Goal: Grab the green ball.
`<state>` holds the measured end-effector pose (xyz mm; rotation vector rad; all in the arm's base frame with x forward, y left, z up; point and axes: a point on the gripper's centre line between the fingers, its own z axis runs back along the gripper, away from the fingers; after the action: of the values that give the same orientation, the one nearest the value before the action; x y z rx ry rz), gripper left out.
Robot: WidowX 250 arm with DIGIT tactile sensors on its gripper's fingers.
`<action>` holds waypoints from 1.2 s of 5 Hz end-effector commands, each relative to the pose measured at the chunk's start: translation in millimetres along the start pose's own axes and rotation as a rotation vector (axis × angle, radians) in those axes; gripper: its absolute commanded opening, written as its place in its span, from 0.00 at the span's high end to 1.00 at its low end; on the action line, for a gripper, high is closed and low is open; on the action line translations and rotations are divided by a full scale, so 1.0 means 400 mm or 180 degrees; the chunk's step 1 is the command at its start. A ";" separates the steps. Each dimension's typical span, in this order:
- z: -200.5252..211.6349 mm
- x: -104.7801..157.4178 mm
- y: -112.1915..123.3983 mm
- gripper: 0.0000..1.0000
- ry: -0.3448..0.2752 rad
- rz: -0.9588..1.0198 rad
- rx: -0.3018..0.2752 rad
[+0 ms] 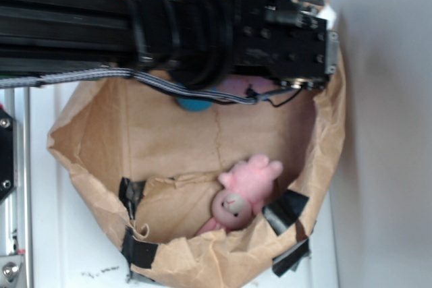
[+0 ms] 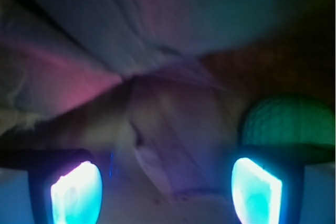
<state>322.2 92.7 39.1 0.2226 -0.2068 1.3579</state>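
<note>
- My gripper [image 2: 165,190] is spread wide and holds nothing; its two glowing pads [image 2: 76,192] are well apart.
- The small round mint-green ball with a meshed matte surface [image 2: 289,121] sits just above my right pad, outside the gap.
- It looks light and likely to roll, so I'd pinch across its widest middle.
- Counted: one green ball, one crumpled pink-and-teal wrapper [image 1: 194,104], one pink plush bunny [image 1: 243,190], one brown paper bag [image 1: 88,133].
</note>
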 end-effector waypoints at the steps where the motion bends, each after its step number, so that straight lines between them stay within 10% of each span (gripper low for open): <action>1: 0.054 0.045 0.018 0.00 -0.0096 -0.0241 -0.0259; 6: 0.097 0.004 0.089 0.00 -0.0020 -0.0373 -0.0193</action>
<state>288.7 83.4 58.2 0.2158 -0.1707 1.2363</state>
